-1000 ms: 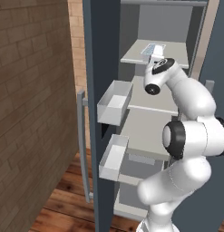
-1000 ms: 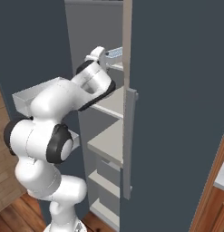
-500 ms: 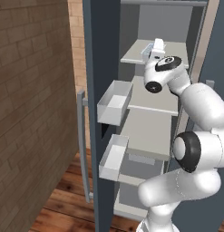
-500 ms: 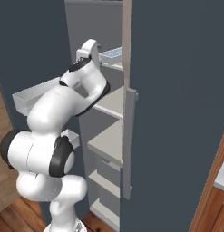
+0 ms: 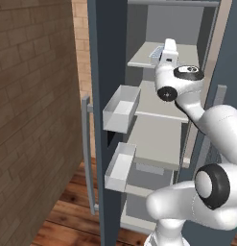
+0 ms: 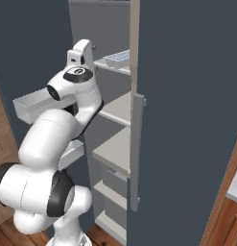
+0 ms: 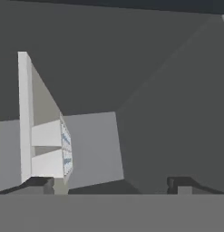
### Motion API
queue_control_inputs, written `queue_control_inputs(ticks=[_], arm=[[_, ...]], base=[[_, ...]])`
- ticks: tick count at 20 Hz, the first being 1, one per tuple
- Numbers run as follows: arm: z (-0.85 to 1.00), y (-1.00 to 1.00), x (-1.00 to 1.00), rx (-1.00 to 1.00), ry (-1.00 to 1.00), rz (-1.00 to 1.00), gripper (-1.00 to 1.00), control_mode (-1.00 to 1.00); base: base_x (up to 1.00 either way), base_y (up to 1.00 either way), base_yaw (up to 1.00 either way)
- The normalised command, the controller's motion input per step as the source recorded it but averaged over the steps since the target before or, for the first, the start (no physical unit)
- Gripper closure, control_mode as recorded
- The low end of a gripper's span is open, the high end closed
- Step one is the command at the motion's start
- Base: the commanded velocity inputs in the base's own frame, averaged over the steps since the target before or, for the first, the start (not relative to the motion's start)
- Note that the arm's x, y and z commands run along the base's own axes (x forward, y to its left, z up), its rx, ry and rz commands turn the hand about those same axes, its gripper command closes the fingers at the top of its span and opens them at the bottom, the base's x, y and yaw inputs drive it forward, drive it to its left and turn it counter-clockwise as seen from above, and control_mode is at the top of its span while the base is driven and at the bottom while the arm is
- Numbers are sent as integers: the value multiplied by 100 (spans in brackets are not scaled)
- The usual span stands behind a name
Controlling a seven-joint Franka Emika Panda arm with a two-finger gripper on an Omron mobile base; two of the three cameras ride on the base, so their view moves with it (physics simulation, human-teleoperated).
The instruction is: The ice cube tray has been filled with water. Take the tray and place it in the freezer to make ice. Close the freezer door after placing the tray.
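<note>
Gripper [image 7: 112,183]: two dark fingertips at the bottom of the hand view, spread wide apart, nothing between them. One ice cube tray [image 7: 65,149] lies at left centre of the hand view, on one pale shelf [image 7: 93,147]; free shelf surface beside it. In the left base view the tray [image 5: 156,54] sits on the top shelf of the freezer [image 5: 153,120], upper middle. Freezer door [image 5: 108,96] stands open, carrying two bins [image 5: 121,108], one bar handle [image 5: 88,153].

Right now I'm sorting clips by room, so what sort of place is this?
Most likely a home kitchen: the tall open freezer with pale shelves, its door carrying box bins, and an ice cube tray on the upper shelf. A brick wall and wooden floor fit that.
</note>
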Motion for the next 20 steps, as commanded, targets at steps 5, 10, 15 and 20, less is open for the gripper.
queue_control_inputs(ticks=[5,10,15,20], arm=[[25,29,-81,0,9,0,-100,-100],[25,34,-78,0,17,0,-100,-100],[16,33,-79,0,22,-2,-100,-100],[13,28,-80,0,24,-5,-100,-100]], base=[[0,0,0],[0,0,0],[0,0,0],[0,0,0]])
